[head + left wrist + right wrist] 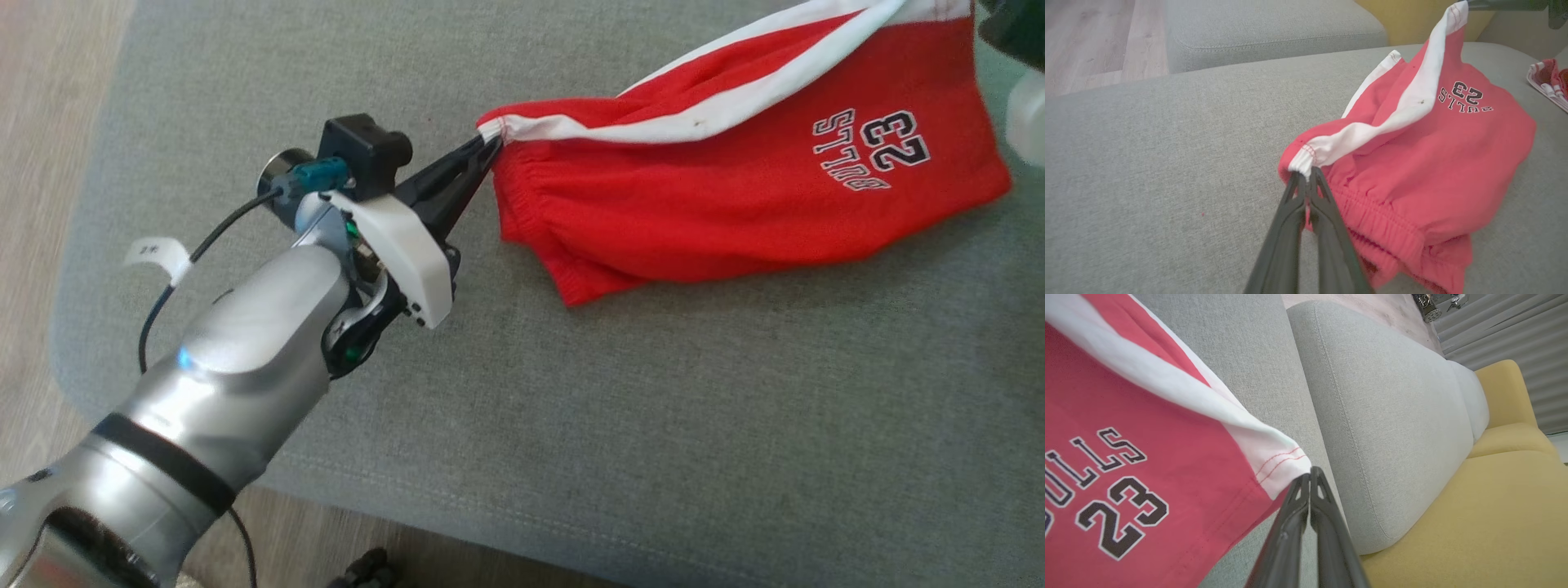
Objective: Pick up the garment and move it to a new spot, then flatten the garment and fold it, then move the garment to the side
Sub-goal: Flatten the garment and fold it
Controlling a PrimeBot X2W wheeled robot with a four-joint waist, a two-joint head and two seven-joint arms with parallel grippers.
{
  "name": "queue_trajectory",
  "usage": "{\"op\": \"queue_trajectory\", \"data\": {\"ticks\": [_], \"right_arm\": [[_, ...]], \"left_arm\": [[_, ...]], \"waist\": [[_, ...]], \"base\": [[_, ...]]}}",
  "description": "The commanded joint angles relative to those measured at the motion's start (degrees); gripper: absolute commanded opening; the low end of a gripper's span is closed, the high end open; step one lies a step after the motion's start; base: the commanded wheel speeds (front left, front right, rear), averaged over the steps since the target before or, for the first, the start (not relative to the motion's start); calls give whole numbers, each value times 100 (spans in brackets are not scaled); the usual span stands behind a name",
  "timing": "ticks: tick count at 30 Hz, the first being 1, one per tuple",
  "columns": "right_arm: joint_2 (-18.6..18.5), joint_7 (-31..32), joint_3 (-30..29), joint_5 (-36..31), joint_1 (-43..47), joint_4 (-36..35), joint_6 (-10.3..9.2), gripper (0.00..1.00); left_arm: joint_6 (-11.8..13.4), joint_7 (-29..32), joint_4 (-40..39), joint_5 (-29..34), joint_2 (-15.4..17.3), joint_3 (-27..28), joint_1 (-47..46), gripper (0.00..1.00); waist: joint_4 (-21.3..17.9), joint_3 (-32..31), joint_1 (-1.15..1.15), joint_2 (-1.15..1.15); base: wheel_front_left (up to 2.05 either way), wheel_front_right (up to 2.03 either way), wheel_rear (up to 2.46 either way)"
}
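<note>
In the head view, red basketball shorts [735,196] lie on a grey sofa cushion [571,408]. Their long axis runs from the waistband at centre to the hem at upper right. The left gripper [488,145] is clamped on the waistband's white stripe end. The print "BULLS 23" reads upside down.

In the left wrist view, the left gripper [1306,173] pinches the stripe at the elastic, and the striped edge rises toward the upper right.

In the right wrist view, the right gripper [1310,473] is pinched on the hem's white corner, and "23" reads clearly.
</note>
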Motion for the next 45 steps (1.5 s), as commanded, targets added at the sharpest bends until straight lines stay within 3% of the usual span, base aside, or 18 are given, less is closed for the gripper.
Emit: {"op": "queue_trajectory", "data": {"ticks": [1,21,22,23,24,33,37,45], "right_arm": [[-50,27,-78,-16,-89,-3,11,0],[148,3,-78,60,-438,732,11,0],[169,-4,-78,79,-460,763,11,0],[190,-23,-78,92,-488,791,11,100],[215,-15,-78,123,-528,849,11,100],[511,-273,-78,527,-686,1379,11,100],[729,-742,-334,1022,-711,1865,11,100],[1397,-1829,-1097,1364,-132,2625,11,100]], "left_arm": [[-24,-74,-16,-77,124,162,-313,0],[-37,-245,345,-444,-83,-303,-675,0],[-37,-246,365,-454,-86,-311,-690,4],[-37,-247,403,-457,-91,-278,-709,60],[-37,-248,443,-453,-103,-233,-721,100],[-29,-249,575,-293,-59,355,-615,100],[63,-249,459,-155,13,939,-440,100],[439,-250,-166,195,136,2479,246,100]], "waist": [[46,80,-1,0],[193,358,-1,0],[192,371,-1,0],[191,385,-1,0],[184,396,-1,0],[-101,297,-1,0],[-297,118,-1,0],[-808,-542,-1,0]], "base": [[0,0,0],[0,0,0],[0,0,0],[0,0,0],[0,0,0],[0,0,0],[0,0,0],[0,0,0]]}}
